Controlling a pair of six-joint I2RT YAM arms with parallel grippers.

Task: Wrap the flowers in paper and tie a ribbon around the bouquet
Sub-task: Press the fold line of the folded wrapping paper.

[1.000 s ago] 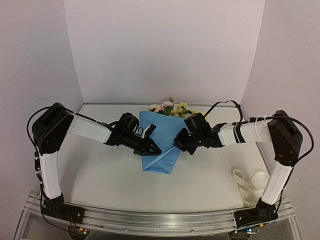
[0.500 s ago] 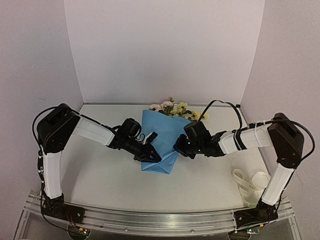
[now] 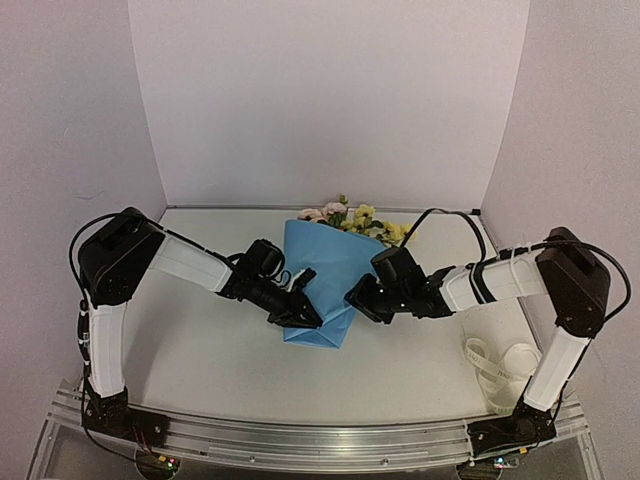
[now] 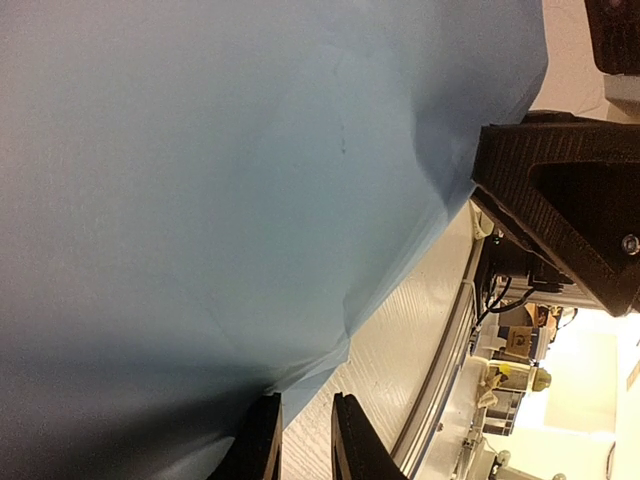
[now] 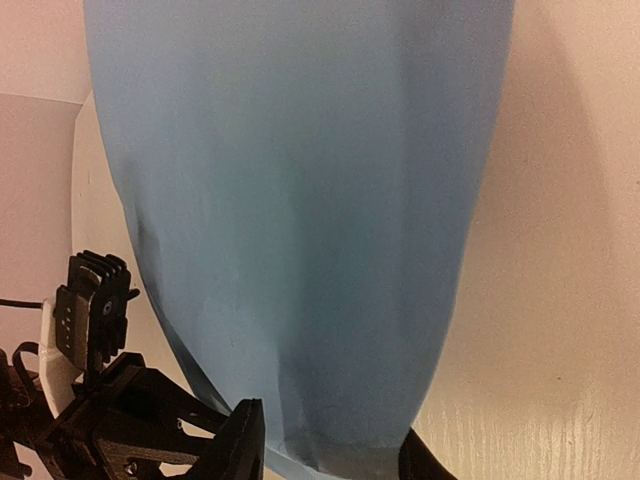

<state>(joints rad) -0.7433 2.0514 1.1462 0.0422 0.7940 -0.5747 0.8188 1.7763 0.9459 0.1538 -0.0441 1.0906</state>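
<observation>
The blue paper (image 3: pixel 325 275) lies folded as a cone round the flowers (image 3: pixel 350 215), whose pink and yellow blossoms show past its far rim. My left gripper (image 3: pixel 302 315) rests at the cone's near left edge. In the left wrist view its fingers (image 4: pixel 262 445) stand a narrow gap apart over the paper (image 4: pixel 230 180) edge, with table showing between them. My right gripper (image 3: pixel 357 300) is at the cone's right side. It is open (image 5: pixel 330 458), with the paper's (image 5: pixel 300 200) narrow end between its spread fingers. The cream ribbon (image 3: pixel 500 368) lies coiled at the near right.
The white walls close in the table (image 3: pixel 200 360) on three sides. A metal rail (image 3: pixel 300 440) runs along the near edge. The right gripper's black body (image 4: pixel 570 200) shows close beyond the paper in the left wrist view.
The right gripper's jaws have stayed open at the cone's lower right. Both grippers slid a little toward the near edge, and the cone's narrow end shifted slightly.
</observation>
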